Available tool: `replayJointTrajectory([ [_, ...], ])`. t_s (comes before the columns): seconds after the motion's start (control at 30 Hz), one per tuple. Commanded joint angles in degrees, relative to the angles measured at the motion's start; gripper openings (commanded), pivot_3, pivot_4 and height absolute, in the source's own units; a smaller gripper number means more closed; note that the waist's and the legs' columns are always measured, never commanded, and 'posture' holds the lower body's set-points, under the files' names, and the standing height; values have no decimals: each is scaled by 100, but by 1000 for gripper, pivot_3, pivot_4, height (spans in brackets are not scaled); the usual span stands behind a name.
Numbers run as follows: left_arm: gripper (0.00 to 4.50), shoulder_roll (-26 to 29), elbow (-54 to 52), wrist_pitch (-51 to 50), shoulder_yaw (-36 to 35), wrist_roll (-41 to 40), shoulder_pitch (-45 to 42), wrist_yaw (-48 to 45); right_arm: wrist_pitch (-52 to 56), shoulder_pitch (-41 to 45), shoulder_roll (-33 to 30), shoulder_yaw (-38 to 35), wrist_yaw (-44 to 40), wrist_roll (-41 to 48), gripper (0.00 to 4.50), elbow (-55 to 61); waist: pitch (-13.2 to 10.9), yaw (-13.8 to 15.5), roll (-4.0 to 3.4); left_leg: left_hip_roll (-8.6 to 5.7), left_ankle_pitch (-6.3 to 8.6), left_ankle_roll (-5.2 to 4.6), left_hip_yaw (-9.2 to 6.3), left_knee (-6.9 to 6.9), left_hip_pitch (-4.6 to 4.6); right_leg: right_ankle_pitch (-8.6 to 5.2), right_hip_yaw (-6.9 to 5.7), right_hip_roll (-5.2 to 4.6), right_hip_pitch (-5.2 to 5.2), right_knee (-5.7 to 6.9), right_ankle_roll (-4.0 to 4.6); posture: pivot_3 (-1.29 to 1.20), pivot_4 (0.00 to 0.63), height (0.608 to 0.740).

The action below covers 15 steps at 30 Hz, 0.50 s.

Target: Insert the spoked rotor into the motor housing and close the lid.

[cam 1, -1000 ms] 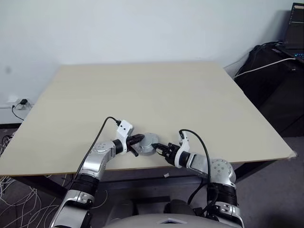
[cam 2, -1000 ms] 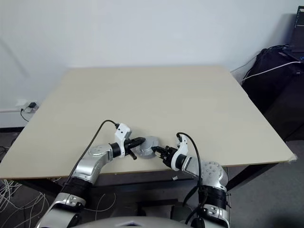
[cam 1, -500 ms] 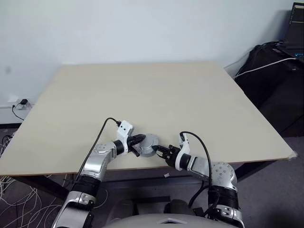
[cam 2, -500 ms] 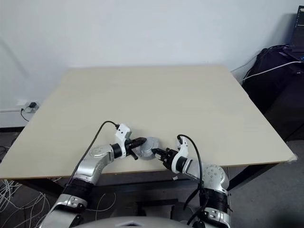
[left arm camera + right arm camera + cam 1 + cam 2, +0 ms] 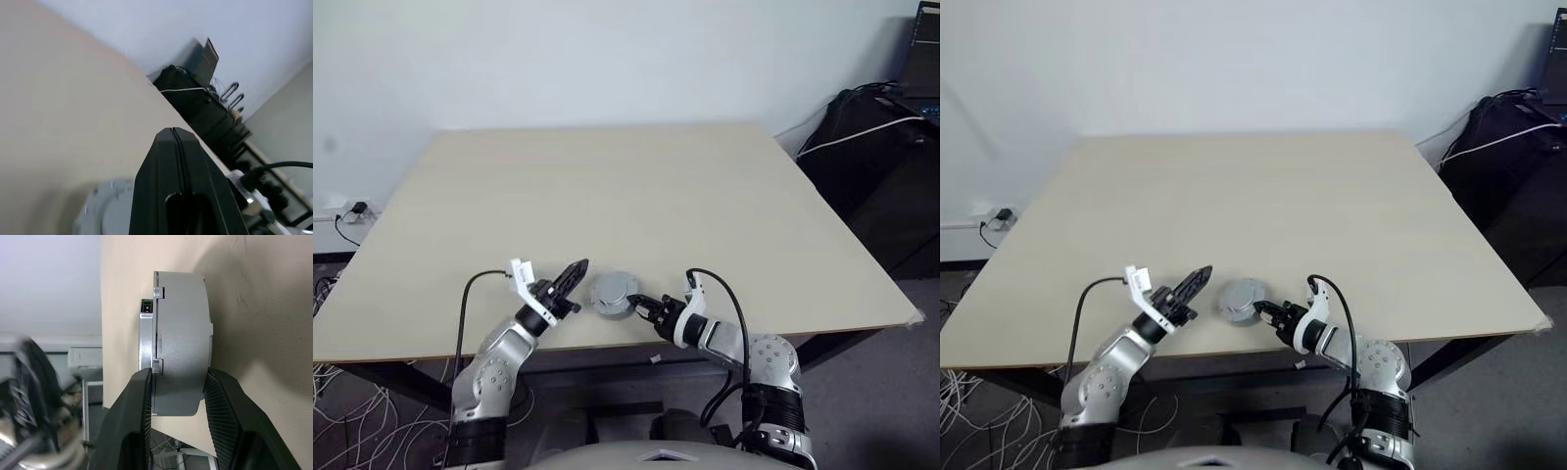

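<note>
Here, on the pale tabletop (image 5: 626, 186), close to its near edge: the assembled motor housing (image 5: 612, 294), a squat silvery-grey round, capped by the lid (image 5: 1243, 291) and lying flat. Just right of the housing, the right claw (image 5: 637, 305), fingers part-way apart and pressed to the housing's two flat faces, as seen edge-on in the right wrist view (image 5: 178, 342), with black pads (image 5: 225, 421) on either side. Just left of the housing and clear of it, raised above the tabletop: the left claw (image 5: 578, 268), fingers pressed fully together and holding nothing, tips aimed past the housing. In the left wrist view, the same shut fingers (image 5: 183, 191) in front of the housing's grey rim (image 5: 105, 215). Well off to the right of the housing, beyond the tabletop's right edge: a dark bag (image 5: 871, 166) with a white cable (image 5: 857, 137) draped over it. Far left of the housing, low on the wall: a socket (image 5: 357, 210) with a plug in it.
</note>
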<state>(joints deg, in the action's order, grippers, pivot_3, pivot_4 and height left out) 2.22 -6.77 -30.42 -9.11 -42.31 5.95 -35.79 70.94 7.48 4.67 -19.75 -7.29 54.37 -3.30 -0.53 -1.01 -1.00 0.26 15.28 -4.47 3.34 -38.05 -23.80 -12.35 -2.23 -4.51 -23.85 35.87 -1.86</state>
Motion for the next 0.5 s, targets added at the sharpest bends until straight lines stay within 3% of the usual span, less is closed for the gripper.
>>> replayJointTrajectory([
  [0.03,0,-151,-366,-601,-170,-838,432,231,-86,58,442,22,12,358,1256,252,-8,-14,-2,0,0,0,0,-1,0,0,0,2,1,0,-2,0,0,740],
  [0.2,0,-313,-207,-955,-233,-1216,906,538,17,58,433,87,94,614,1237,325,-52,-17,23,0,0,-1,-2,-4,2,-4,-6,12,4,1,-10,0,0,740],
  [0.5,0,-512,-177,-927,-293,-1423,1022,735,139,136,299,103,223,796,1237,334,-68,-16,36,0,-15,-27,3,-4,1,-4,-14,16,2,0,-11,0,0,740],
])
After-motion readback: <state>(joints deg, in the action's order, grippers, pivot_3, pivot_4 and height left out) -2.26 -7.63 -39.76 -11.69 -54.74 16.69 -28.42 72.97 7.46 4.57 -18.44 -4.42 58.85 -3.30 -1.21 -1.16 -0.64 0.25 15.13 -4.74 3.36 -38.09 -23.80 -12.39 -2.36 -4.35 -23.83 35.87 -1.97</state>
